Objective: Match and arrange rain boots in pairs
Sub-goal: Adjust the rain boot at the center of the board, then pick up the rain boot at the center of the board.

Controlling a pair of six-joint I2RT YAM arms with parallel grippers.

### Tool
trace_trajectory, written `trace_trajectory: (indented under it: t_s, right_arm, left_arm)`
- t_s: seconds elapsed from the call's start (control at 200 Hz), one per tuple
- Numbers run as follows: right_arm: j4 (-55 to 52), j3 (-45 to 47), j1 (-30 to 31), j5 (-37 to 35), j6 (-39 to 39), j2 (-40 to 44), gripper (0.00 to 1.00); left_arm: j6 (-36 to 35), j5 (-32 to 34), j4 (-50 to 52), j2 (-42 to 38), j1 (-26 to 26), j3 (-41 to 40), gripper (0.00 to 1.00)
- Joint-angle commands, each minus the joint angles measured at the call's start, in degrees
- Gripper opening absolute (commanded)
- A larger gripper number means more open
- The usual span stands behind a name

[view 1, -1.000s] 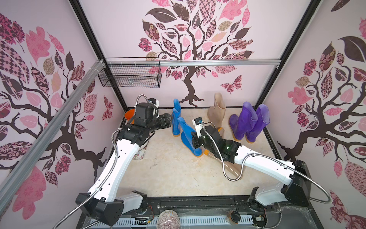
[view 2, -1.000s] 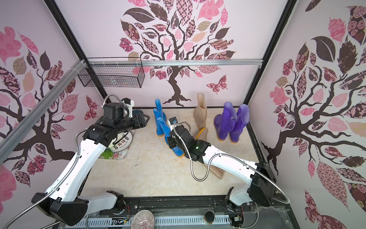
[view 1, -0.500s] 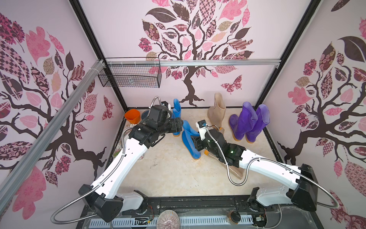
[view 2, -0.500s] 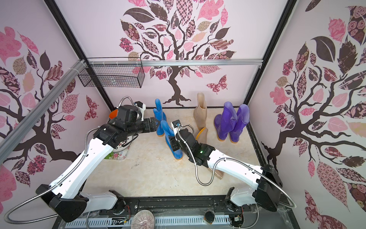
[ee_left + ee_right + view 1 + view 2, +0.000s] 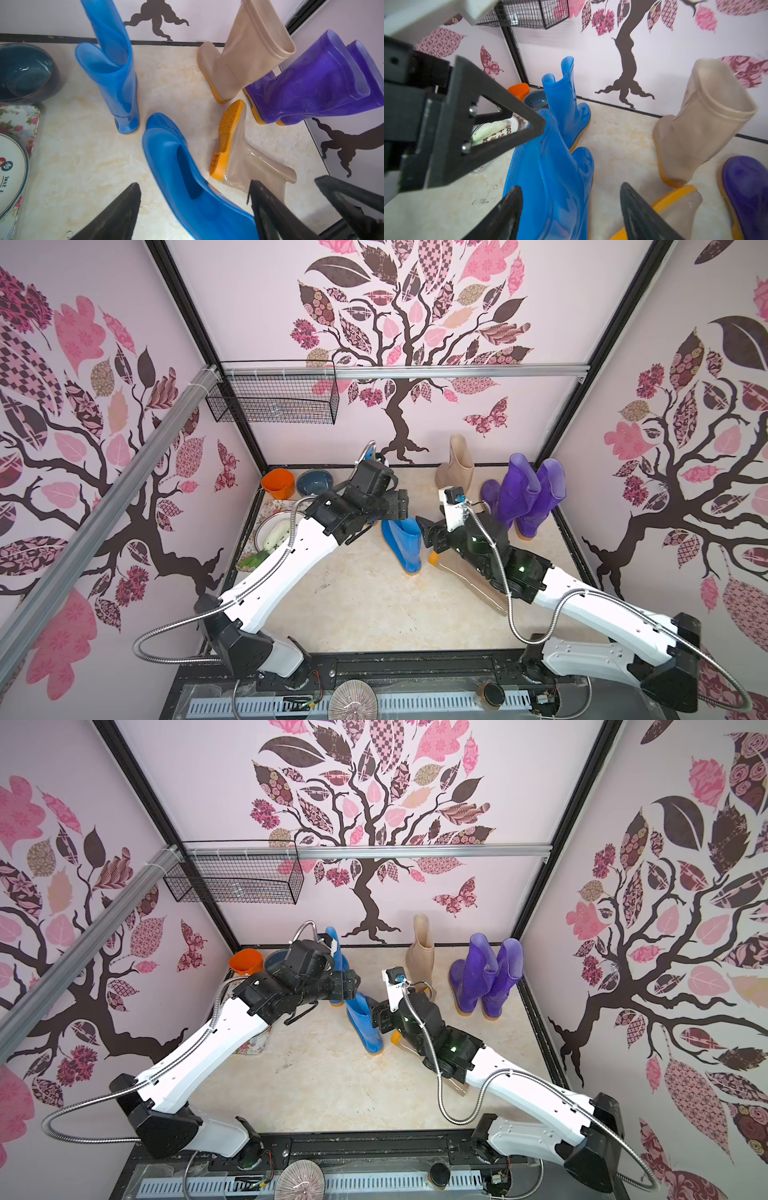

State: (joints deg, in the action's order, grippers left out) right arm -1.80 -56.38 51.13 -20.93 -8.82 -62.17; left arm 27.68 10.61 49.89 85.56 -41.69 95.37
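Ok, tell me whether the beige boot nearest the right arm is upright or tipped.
Tipped: the beige boot lies on its side, orange sole facing sideways off the floor. Its partner stands upright.

"Just" on the white plate (image 5: 14,149)

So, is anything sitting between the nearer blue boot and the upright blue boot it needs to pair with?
Nothing visible. Only bare tabletop lies between the nearer blue boot and the upright blue boot. The tipped-over beige boot lies on the nearer boot's other side, off that path.
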Motion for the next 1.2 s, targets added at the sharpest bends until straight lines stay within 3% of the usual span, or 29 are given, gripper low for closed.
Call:
trace_trajectory:
  t_s: [0.0,0.25,0.355,0.375,0.395,0.595,0.835,1.195]
  right_arm:
    - [-0.4,0.3,-2.2,-2.9,2.0,5.0,0.79]
    - [-3.3,3.0,-4.8,-4.2,2.7,9.5,0.83]
    - [-3.5,3.3,-4.9,-3.6,2.5,8.9,0.84]
    - [-3.4,3.3,-4.9,-3.4,2.5,8.8,0.84]
    - [-3.3,3.3,-4.9,-3.1,2.5,8.7,0.84]
    - [-3.3,3.2,-4.9,-2.1,2.4,8.6,0.85]
    - [-3.6,3.9,-4.9,-3.1,2.7,10.0,0.85]
    - [-4.8,5.1,-4.9,-3.2,1.8,11.7,0.86]
  left_arm:
    - [-0.2,4.8,5.2,2.4,-1.6,6.3,0.85]
    - [5.3,11.6,12.6,2.3,-3.2,7.6,0.86]
    - [6.8,10.5,12.3,2.9,-3.9,7.2,0.88]
    - [6.9,10.3,12.3,3.2,-4.2,7.1,0.97]
    - [6.9,10.1,12.2,3.5,-4.3,7.0,0.98]
    - [9.1,7.8,9.3,5.3,-4.3,5.1,0.98]
    - [8.9,6.1,7.2,7.3,-4.1,3.2,0.93]
    - [8.7,2.1,5.5,8.6,-3.2,0.5,0.72]
